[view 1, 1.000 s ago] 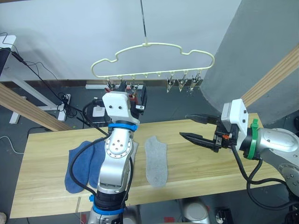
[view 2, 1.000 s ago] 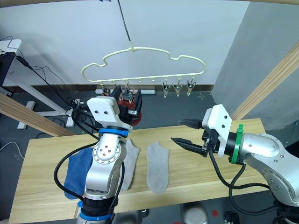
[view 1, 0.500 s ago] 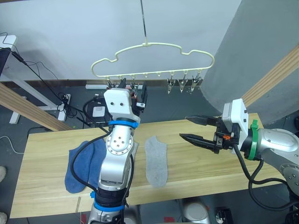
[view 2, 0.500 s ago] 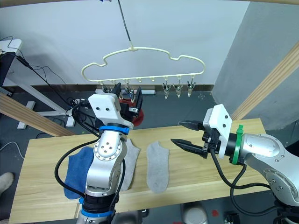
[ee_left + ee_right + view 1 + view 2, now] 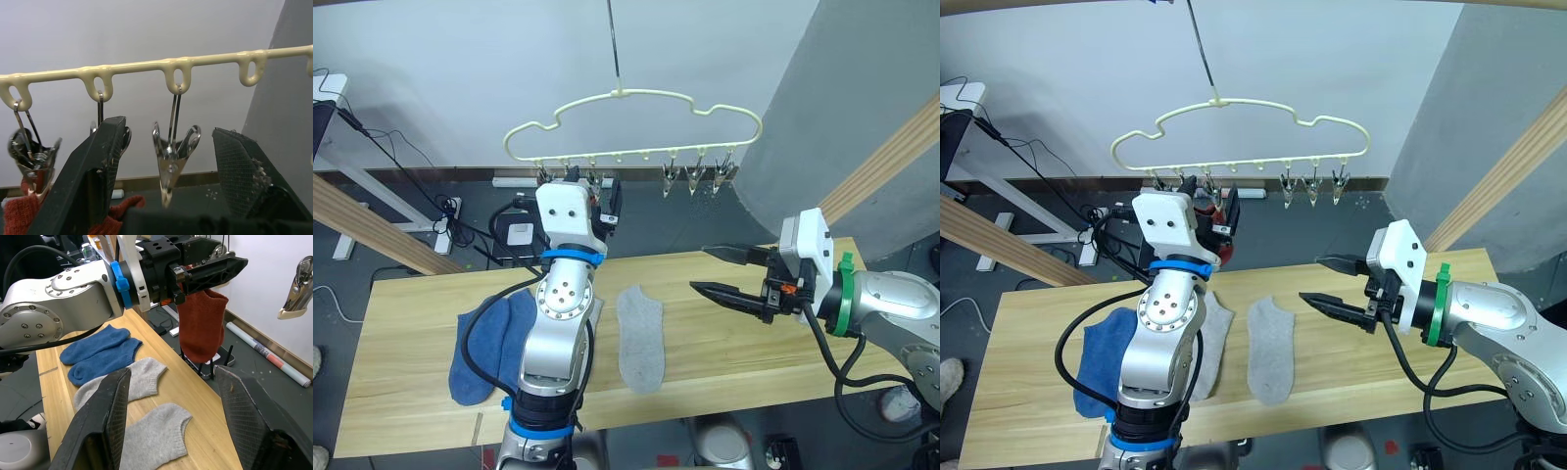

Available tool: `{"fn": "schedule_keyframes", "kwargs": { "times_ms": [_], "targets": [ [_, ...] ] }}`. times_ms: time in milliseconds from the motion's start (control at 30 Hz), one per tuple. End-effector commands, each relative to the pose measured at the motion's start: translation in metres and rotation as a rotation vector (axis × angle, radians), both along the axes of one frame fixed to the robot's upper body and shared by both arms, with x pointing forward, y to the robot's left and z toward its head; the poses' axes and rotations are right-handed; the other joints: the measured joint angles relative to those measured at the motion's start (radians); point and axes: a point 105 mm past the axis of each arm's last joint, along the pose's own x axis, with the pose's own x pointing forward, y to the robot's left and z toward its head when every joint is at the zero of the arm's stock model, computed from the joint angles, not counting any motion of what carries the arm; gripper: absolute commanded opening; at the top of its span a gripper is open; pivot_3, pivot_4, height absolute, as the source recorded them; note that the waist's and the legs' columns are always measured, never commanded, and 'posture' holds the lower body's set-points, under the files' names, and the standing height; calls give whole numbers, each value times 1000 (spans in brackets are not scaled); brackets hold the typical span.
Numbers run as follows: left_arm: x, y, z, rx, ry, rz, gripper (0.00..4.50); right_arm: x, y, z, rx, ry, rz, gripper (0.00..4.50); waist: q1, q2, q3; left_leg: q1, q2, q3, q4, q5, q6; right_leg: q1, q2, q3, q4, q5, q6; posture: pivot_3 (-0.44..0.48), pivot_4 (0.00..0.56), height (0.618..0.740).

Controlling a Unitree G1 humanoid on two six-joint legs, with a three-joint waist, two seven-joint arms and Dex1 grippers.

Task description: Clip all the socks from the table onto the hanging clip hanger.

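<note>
The pale wire clip hanger (image 5: 651, 93) hangs above the far edge of the table (image 5: 734, 343). My left gripper (image 5: 168, 129) is raised to its left clips and open, its fingers on either side of one metal clip (image 5: 168, 166) without touching it. A rust red sock (image 5: 200, 325) hangs just beside that gripper, apparently from a neighbouring clip (image 5: 29, 166). Two blue socks (image 5: 484, 338) lie at the table's left. One light grey sock (image 5: 639, 338) lies in the middle, and a second grey sock (image 5: 127, 379) sits partly behind the left arm. My right gripper (image 5: 699, 267) hovers open over the table's right half.
Slanted wooden poles cross at the left (image 5: 372, 225) and right (image 5: 886, 162). Cables and a power strip (image 5: 450, 211) lie on the dark floor behind the table. Three bare clips (image 5: 695, 176) hang on the hanger's right side.
My left gripper has come down a little at the hanger's left clips. The right arm and the socks on the table have not moved.
</note>
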Motion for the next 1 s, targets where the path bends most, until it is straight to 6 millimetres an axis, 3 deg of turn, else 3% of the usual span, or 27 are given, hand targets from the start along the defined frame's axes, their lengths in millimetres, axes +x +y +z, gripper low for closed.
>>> {"fn": "schedule_keyframes", "kwargs": {
  "times_ms": [33,600,1000],
  "targets": [
    [-7,-3,11,15,-49,-15,3101,-3,1,6,10,-28,8,2835,0,0,0,0,0,0,0,0,0,0,0,0,0,0,0,-319,314,740],
    [-17,-4,11,66,-94,-35,3101,-5,0,2,4,-16,2,2835,0,0,0,0,1,0,0,0,0,0,0,0,0,0,0,-319,317,740],
    [-42,-9,23,70,-220,-125,3101,-7,-1,0,-3,-12,2,2835,0,0,0,0,1,0,1,0,0,0,0,0,1,0,0,-317,320,740]
  ]
}}
